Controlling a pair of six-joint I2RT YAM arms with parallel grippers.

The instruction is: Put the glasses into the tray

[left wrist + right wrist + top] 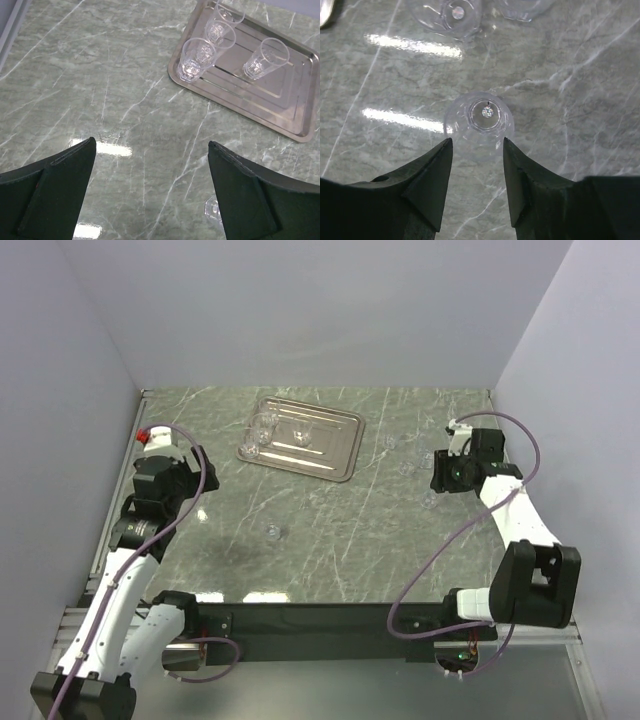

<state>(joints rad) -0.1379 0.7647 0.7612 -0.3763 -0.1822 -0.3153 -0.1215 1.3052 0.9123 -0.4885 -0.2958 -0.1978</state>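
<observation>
Marbled table (pixel 330 530), toward its right edge, is where the right gripper (pixel 477 141) is held open over a glass (pixel 479 116) for pickup, while the left gripper (pixel 151 143) is held wide open, empty.

Grey-green marbled surface (pixel 330 530) veined in white with pale glare streaks, shiny silver tray (pixel 335 448), clear colourless glasses (pixel 197 60), matte black fingers (pixel 427 185), white arms (pixel 520 505) with black joints, purple cables (pixel 440 550), small red cap (pixel 145 434) by the left arm, pale lavender-white walls (pixel 320 310)
</observation>
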